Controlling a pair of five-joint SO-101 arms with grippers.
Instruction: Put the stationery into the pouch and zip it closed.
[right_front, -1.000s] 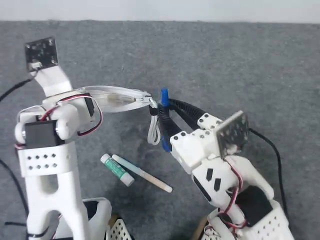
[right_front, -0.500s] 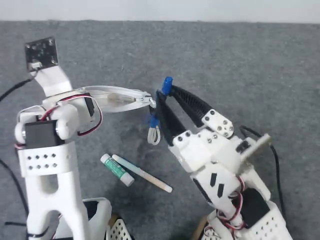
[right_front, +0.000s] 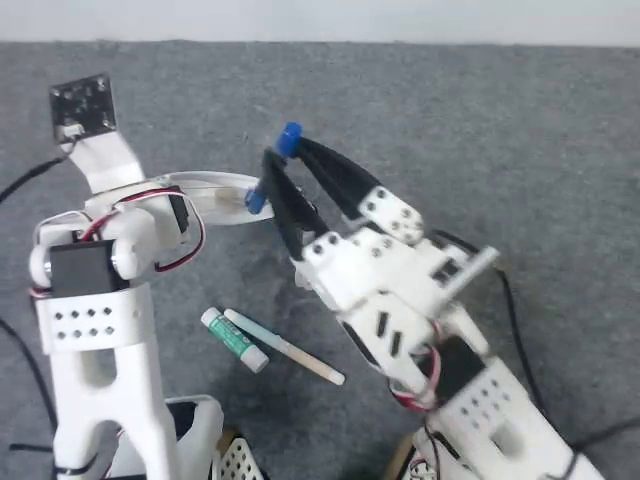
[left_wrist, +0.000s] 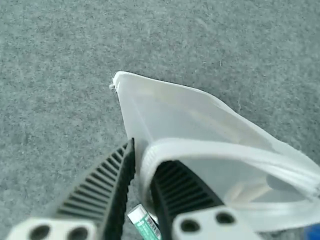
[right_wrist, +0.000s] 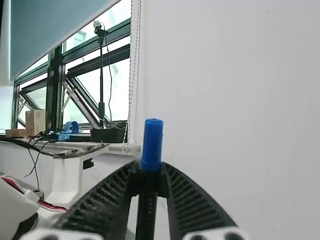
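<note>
My left gripper (left_wrist: 140, 150) is shut on the rim of the translucent white pouch (left_wrist: 200, 125), holding its mouth open above the grey table. In the high view the pouch (right_front: 215, 192) sticks out from the left arm toward the middle. My right gripper (right_front: 284, 152) is shut on a blue pen (right_front: 288, 138), which stands tilted with its lower end (right_front: 255, 200) at the pouch's open end. The right wrist view shows the blue pen (right_wrist: 151, 142) upright between the black fingers (right_wrist: 107, 197). A green-and-white tube (right_front: 235, 340) and a slim white pen (right_front: 285, 347) lie on the table between the arms.
The grey felt table (right_front: 520, 150) is open at the back and right. A camera board (right_front: 82, 106) sticks up on the left arm. The right arm's white body (right_front: 400, 300) covers the table beside the pouch's end.
The right arm has swung left and turned, carrying the blue pen from beside the pouch's zipper end to over the pouch's opening. The zipper loop is now hidden behind it. The left arm has kept still.
</note>
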